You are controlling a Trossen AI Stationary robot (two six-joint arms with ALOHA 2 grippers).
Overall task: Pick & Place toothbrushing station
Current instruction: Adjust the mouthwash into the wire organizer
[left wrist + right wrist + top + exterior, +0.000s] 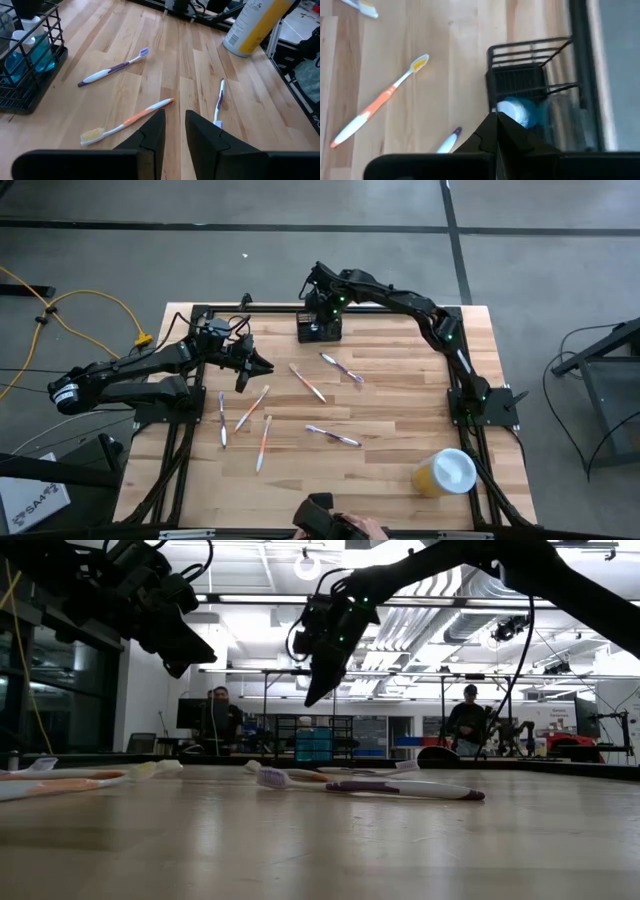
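Pale wood planks made up the table (400, 400), where a yellow cup (443, 473) with a white lid stood at the near right. Several toothbrushes (332, 436) lay scattered across the middle. The left gripper (262, 366) hung above the table's left side, its fingers (150, 135) slightly parted and holding nothing. At the far edge sat the black wire caddy (318, 327), with the right gripper (496, 118) hovering just above it, fingers pressed together and empty.
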